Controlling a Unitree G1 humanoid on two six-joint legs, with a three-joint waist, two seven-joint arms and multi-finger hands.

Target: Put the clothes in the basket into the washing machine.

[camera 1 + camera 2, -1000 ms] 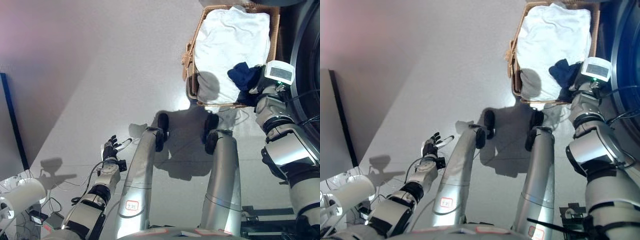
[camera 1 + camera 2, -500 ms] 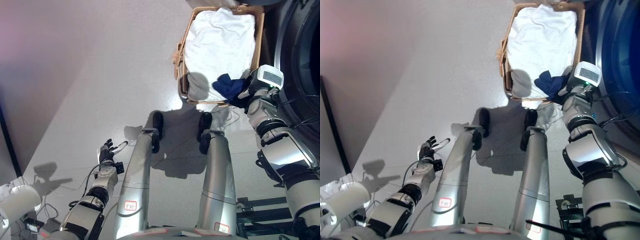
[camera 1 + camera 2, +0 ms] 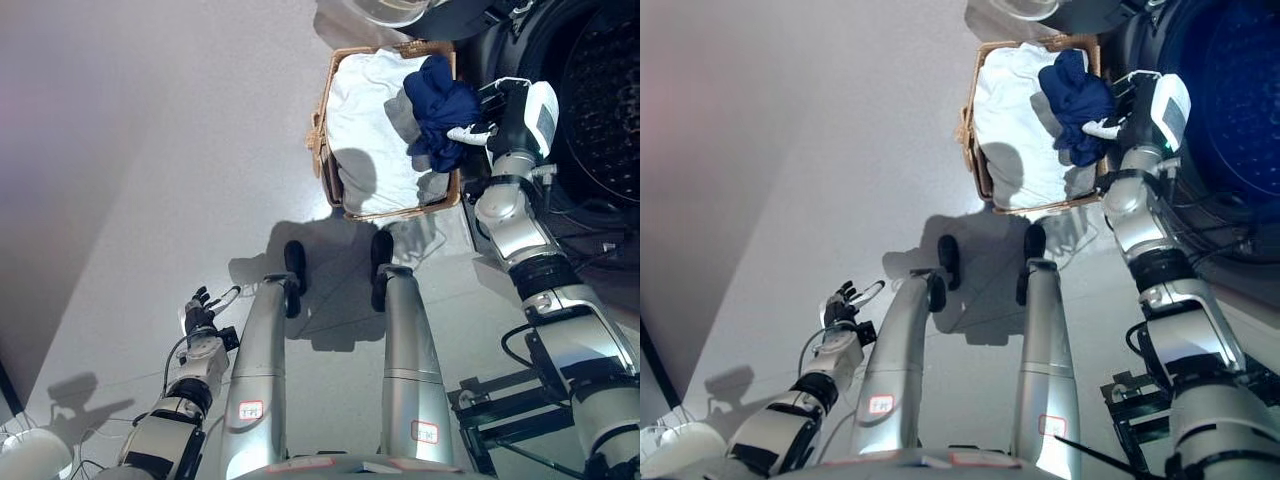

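Observation:
A wicker basket [image 3: 322, 150] stands on the floor ahead of me, filled with white clothes [image 3: 365, 130]. A dark blue garment [image 3: 440, 105] hangs bunched above the basket's right side, and my right hand [image 3: 476, 128] is shut on it, next to the washing machine's dark open drum [image 3: 600, 90] at the right. The garment hides most of that hand's fingers; one white fingertip shows. My left hand [image 3: 198, 315] hovers low at the lower left, far from the basket, fingers spread and empty.
The machine's round door [image 3: 395, 10] shows at the top edge, behind the basket. A black metal frame [image 3: 500, 400] lies on the floor at the lower right. A white roll [image 3: 30, 465] sits in the lower left corner.
My right hand has lifted the blue garment out of the basket and up toward the drum. The whole view has shifted, bringing the drum into sight. The left hand stays open.

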